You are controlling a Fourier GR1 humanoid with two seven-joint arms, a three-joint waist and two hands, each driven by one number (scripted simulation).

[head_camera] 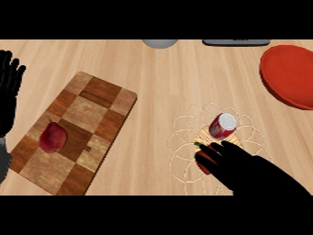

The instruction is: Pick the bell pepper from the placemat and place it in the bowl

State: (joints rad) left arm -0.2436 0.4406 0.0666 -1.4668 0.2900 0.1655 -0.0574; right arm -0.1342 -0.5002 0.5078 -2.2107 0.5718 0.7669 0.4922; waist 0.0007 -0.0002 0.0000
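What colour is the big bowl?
The bowl is red-orange, seen in the head view at the counter's far right.

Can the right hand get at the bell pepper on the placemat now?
Probably yes. The right hand already lies over the bell pepper on the placemat; the can stands just beyond, not in the way.

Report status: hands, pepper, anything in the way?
Right hand over bell pepper on placemat, grasp unclear. Left hand open, resting far left. Can beside pepper. Bowl empty.
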